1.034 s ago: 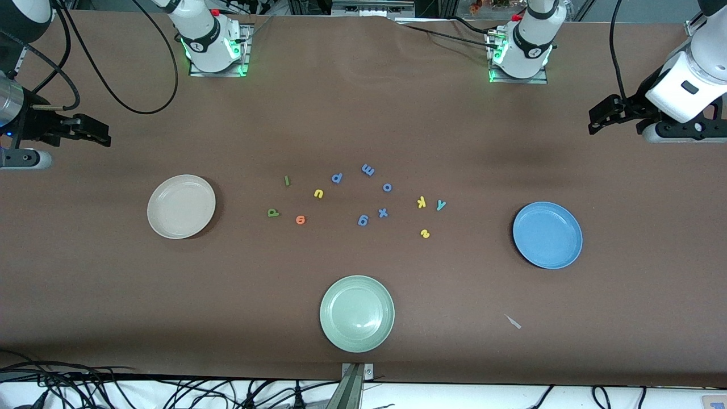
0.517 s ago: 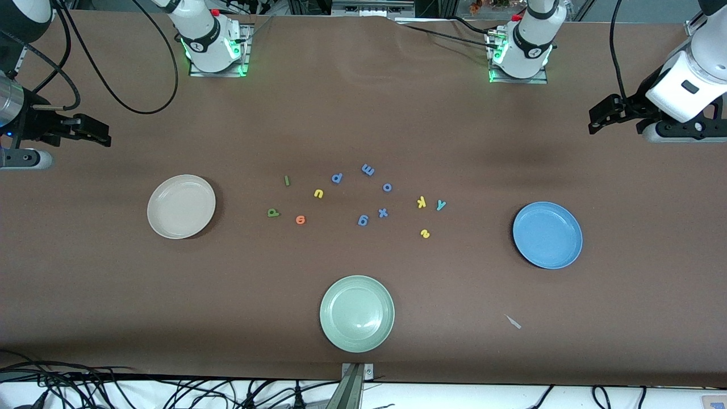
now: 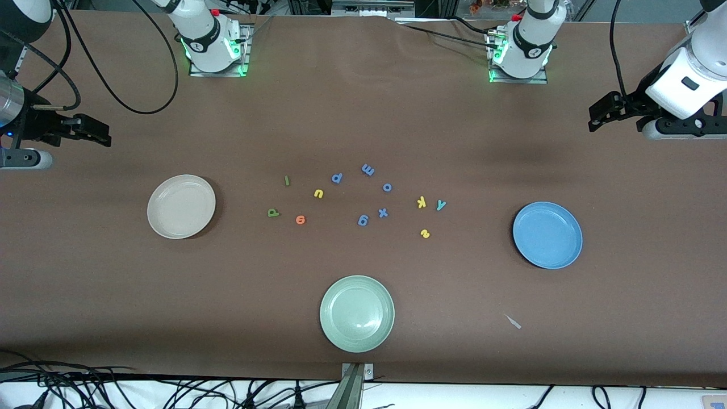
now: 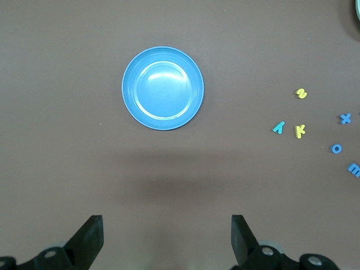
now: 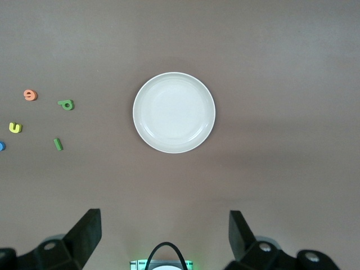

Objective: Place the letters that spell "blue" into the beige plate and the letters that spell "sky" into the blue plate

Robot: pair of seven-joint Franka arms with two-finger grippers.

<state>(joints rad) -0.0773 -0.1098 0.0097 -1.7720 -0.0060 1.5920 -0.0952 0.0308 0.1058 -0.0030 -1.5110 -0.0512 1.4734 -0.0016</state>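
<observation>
The letters are all found loose on the table, none yet in a plate: the green b (image 3: 273, 213), l (image 3: 287, 180), yellow u (image 3: 318, 193) and orange e (image 3: 300, 220) are grouped toward the beige plate (image 3: 164, 224), while the yellow k (image 3: 421, 202), teal y (image 3: 441, 205) and yellow s (image 3: 425, 233) are grouped toward the blue plate (image 3: 568, 255). Between the two groups the blue letters p (image 3: 337, 178), m (image 3: 368, 169), o (image 3: 387, 187), g (image 3: 363, 220) and x (image 3: 383, 213) are scattered, and a green plate (image 3: 332, 335) is set nearer the camera. Over the last second nothing on the table is seen to have shifted; only the left arm has lifted very slightly at its end of the table. The left end effector (image 3: 595, 122) is held released and empty over bare table near the blue plate, and the right end effector (image 3: 104, 135) is held released and empty near the beige plate. Both plates are empty, so the sorting is judged not yet begun, and a first reach toward a letter is what seems called for.
</observation>
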